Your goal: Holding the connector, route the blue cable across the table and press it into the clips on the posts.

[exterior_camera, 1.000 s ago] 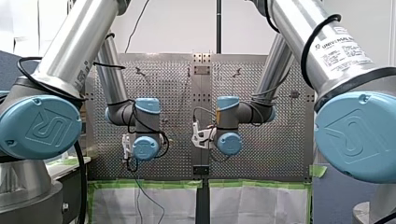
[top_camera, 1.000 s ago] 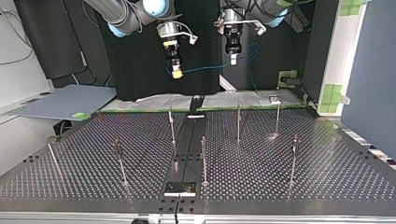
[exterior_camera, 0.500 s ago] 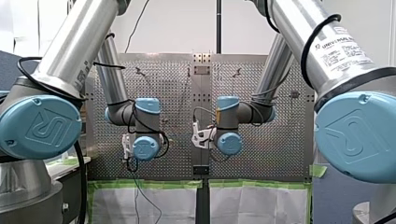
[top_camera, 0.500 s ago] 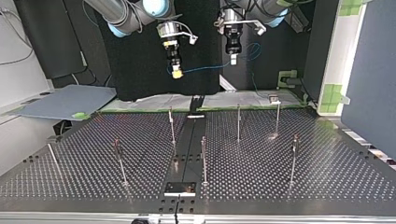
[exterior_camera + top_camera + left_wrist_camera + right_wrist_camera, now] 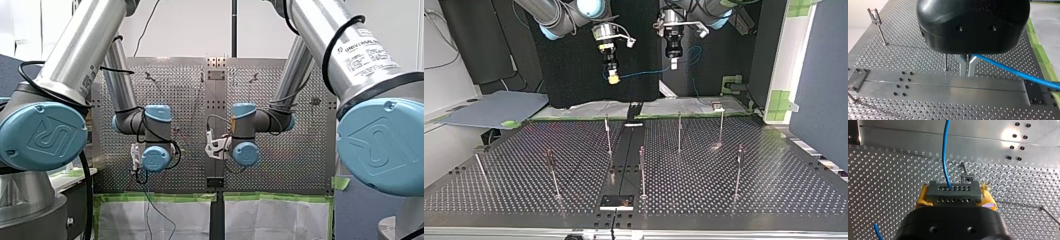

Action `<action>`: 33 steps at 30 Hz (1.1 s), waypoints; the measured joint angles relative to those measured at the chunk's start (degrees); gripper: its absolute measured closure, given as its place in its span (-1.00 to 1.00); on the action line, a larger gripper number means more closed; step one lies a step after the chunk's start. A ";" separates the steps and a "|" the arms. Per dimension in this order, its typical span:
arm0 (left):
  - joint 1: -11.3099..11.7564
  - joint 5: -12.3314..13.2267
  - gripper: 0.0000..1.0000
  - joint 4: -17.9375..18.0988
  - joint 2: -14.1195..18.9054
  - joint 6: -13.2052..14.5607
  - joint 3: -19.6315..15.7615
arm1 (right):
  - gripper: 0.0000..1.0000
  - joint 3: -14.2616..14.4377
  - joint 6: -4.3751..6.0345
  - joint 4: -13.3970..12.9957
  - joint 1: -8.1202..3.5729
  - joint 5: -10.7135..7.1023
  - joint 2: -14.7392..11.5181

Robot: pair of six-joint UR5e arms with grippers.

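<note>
Above the worktop (image 5: 724,190) nothing has moved: our right pincer (image 5: 955,197) stays clamped on the connector (image 5: 953,191), our left pincer (image 5: 967,66) on the blue cable (image 5: 1010,71) slung between, so routing has not begun.

Arms: my left arm (image 5: 82,47) and my right arm (image 5: 332,45) reach forward, wrists turned in toward each other.
My left hand (image 5: 673,64): pointing down, metal fingers (image 5: 963,65) pinched on the blue cable (image 5: 1018,72).
My right hand (image 5: 613,78): pointing down, yellow pads (image 5: 922,197) clamped on the connector (image 5: 953,193).
</note>
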 joint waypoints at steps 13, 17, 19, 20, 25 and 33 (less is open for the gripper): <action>-0.08 0.00 1.00 0.00 0.08 0.00 0.00 | 1.00 0.00 0.00 0.00 0.09 -0.01 0.00; -0.08 0.00 1.00 0.00 0.08 0.00 0.00 | 1.00 0.00 0.00 0.00 0.09 0.00 0.00; -0.08 0.00 1.00 0.00 0.08 0.00 0.00 | 1.00 0.00 0.00 0.00 0.09 0.00 0.00; -0.08 0.00 1.00 0.00 0.08 0.00 0.00 | 1.00 0.00 0.00 -0.01 0.09 -0.01 0.00; -0.08 0.00 1.00 0.00 0.08 0.00 0.00 | 1.00 0.00 0.00 -0.01 0.09 0.00 0.00; -0.33 -2.05 1.00 -2.19 2.20 0.48 -1.55 | 1.00 -0.45 -0.52 1.42 1.07 1.39 0.96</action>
